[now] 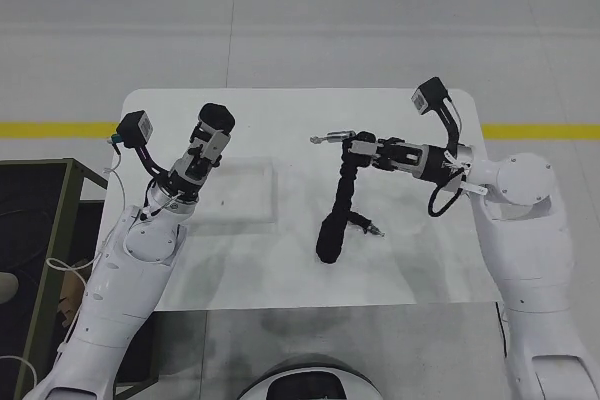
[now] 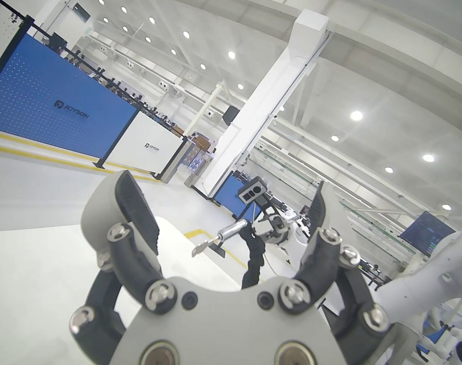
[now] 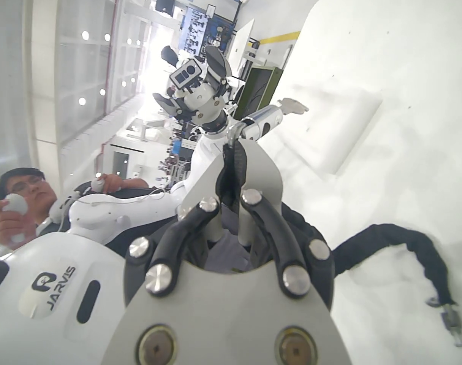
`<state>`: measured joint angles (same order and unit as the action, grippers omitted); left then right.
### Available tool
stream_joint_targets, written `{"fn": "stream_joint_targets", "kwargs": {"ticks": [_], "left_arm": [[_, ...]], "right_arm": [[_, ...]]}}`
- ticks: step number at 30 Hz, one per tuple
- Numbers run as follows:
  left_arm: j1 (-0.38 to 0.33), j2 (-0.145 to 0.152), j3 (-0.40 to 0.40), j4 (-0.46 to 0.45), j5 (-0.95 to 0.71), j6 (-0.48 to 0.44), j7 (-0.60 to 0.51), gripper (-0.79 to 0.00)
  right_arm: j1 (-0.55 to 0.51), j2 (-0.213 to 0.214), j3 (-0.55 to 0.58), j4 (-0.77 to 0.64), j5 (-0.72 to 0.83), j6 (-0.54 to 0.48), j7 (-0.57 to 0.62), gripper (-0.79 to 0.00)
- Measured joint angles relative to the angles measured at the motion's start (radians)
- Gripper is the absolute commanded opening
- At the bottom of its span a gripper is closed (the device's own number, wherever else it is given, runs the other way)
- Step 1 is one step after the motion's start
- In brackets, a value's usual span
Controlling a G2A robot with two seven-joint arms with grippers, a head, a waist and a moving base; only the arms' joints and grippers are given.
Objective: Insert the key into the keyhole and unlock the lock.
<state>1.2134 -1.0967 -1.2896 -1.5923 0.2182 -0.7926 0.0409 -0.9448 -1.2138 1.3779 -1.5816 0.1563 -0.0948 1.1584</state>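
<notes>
The lock cylinder (image 2: 233,229) is polished, mirror-bright metal. The key (image 2: 203,246) is duller silver metal. The chain sleeve (image 1: 335,215) is black woven cloth, matt and wrinkled. The table (image 1: 280,270) is smooth and matt white. The left gripper (image 2: 225,188) has ribbed matt black pads (image 2: 140,210) on smooth white plastic shells, fixed with shiny metal screws (image 2: 160,294).
</notes>
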Motion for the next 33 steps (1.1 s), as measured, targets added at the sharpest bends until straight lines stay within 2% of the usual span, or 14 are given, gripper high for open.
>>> {"fn": "stream_joint_targets", "kwargs": {"ticks": [5, 7, 15, 16, 17, 18, 26, 33], "left_arm": [[0.0, 0.0, 0.0, 0.0, -0.001, 0.0, 0.0, 0.0], [0.0, 0.0, 0.0, 0.0, -0.001, 0.0, 0.0, 0.0], [0.0, 0.0, 0.0, 0.0, 0.0, 0.0, 0.0, 0.0], [0.0, 0.0, 0.0, 0.0, 0.0, 0.0, 0.0, 0.0], [0.0, 0.0, 0.0, 0.0, 0.0, 0.0, 0.0, 0.0], [0.0, 0.0, 0.0, 0.0, 0.0, 0.0, 0.0, 0.0], [0.0, 0.0, 0.0, 0.0, 0.0, 0.0, 0.0, 0.0], [0.0, 0.0, 0.0, 0.0, 0.0, 0.0, 0.0, 0.0]], "right_arm": [[0.125, 0.008, -0.011, 0.041, -0.111, -0.063, -0.054, -0.785], [0.14, 0.009, -0.029, 0.061, -0.119, -0.072, -0.065, -0.785], [0.068, 0.017, -0.137, 0.15, -0.195, 0.056, 0.037, -0.785], [0.056, 0.018, -0.142, 0.158, -0.202, 0.069, 0.041, -0.659], [0.043, 0.02, -0.144, 0.167, -0.213, 0.086, 0.037, -0.413], [0.034, 0.021, -0.146, 0.171, -0.223, 0.097, 0.033, 0.0], [0.003, 0.037, -0.105, 0.131, -0.277, 0.115, 0.006, 0.0], [-0.047, 0.054, 0.006, -0.037, -0.21, -0.03, -0.105, 0.0]]}}
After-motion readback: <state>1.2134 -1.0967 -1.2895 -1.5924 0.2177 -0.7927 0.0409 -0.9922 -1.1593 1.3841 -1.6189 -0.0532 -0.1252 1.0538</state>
